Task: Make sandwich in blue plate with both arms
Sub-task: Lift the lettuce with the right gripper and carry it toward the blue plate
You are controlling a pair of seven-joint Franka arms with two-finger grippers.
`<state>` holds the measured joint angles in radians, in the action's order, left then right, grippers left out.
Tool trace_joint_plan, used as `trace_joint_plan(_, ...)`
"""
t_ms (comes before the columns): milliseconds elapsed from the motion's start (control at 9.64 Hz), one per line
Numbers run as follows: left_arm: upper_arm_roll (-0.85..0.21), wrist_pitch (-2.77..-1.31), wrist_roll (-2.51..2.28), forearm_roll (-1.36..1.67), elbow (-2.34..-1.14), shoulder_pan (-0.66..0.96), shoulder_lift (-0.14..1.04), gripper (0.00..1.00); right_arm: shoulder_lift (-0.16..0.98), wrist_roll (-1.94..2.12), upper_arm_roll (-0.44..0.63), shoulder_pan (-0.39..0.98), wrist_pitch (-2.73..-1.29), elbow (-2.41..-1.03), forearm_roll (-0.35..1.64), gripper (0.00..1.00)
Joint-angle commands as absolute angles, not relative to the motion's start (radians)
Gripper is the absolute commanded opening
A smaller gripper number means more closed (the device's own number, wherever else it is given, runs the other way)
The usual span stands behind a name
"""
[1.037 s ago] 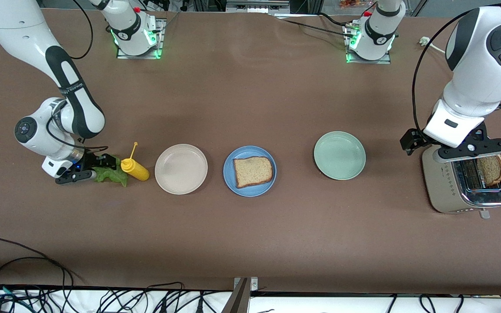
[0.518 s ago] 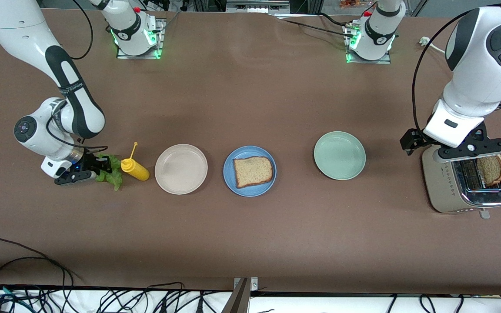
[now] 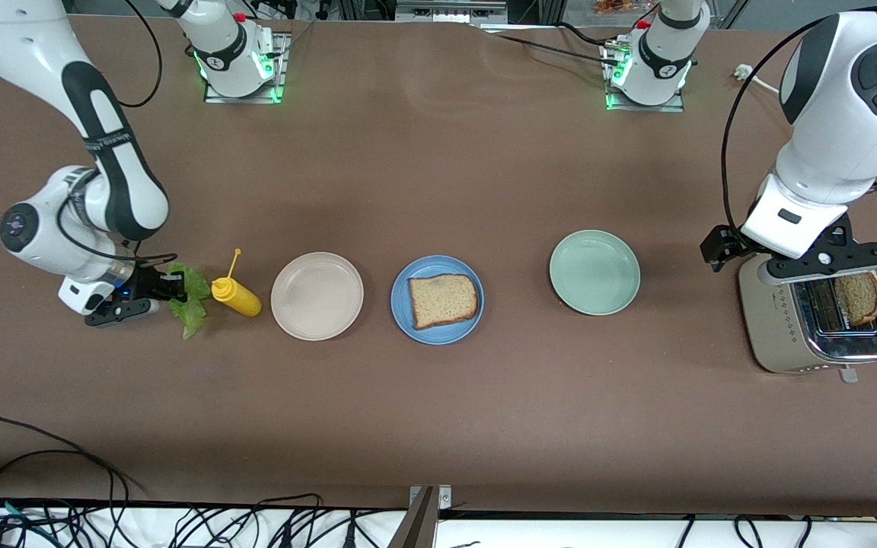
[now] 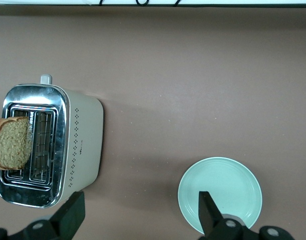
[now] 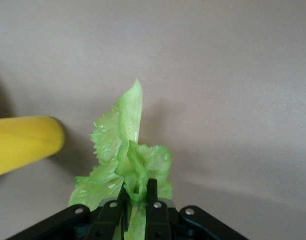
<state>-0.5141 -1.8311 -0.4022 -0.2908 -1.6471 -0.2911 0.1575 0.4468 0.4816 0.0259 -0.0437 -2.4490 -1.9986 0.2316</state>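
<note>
The blue plate [image 3: 402,306] sits mid-table with one brown bread slice [image 3: 443,300] lying flat on it. My right gripper [image 3: 167,290] is shut on the green lettuce leaf [image 3: 190,303], low over the table beside the yellow bottle. In the right wrist view the crumpled lettuce [image 5: 124,145] is pinched between the right gripper's [image 5: 138,192] fingers. My left gripper [image 3: 823,262] hangs open over the toaster [image 3: 796,335], where a second bread slice [image 3: 859,297] stands in a slot. The left wrist view shows that gripper [image 4: 141,215] holding nothing, beside the toaster [image 4: 78,145] and its bread [image 4: 13,142].
A yellow squeeze bottle [image 3: 237,297] lies next to the lettuce. A beige plate [image 3: 317,295] stands between it and the blue plate. A pale green plate [image 3: 594,272] sits toward the toaster. Cables [image 3: 27,472] trail along the table's near edge.
My right gripper has shut on the lettuce and drawn back toward the right arm's end, bunching and raising the leaf. The left arm has not moved.
</note>
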Motion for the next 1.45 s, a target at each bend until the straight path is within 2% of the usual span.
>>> trace_joint_plan(0, -0.520, -1.844, -0.364, -0.265, -1.672, -0.314, 0.127, 1.00, 0.367, 0.502, 0.029, -0.051, -2.165, -1.858, 0.267, 0.00)
trace_joint_plan(311, -0.520, -1.842, -0.364, -0.262, -1.671, -0.314, 0.126, 1.00, 0.360, 0.503, 0.058, -0.052, -1.848, -1.631, 0.265, 0.00)
trace_joint_plan(415, -0.520, -1.842, -0.364, -0.243, -1.672, -0.314, 0.124, 1.00, 0.359, 0.494, 0.061, -0.052, -1.786, -1.591, 0.265, 0.00)
trace_joint_plan(622, -0.520, -1.830, -0.319, -0.181, -1.680, -0.350, 0.078, 1.00, 0.353, 0.459, 0.055, -0.051, -1.769, -1.569, 0.261, 0.00)
trace_joint_plan(1037, -0.515, -1.777, 0.071, 0.076, -1.830, -0.576, -0.139, 1.00, 0.316, 0.160, 0.046, 0.072, -1.767, -1.568, 0.186, 0.00)
trace_joint_plan(1348, -0.514, -1.755, 0.130, 0.109, -1.832, -0.634, -0.146, 1.00, 0.313, -0.062, 0.046, 0.202, -1.737, -1.531, 0.147, 0.00)
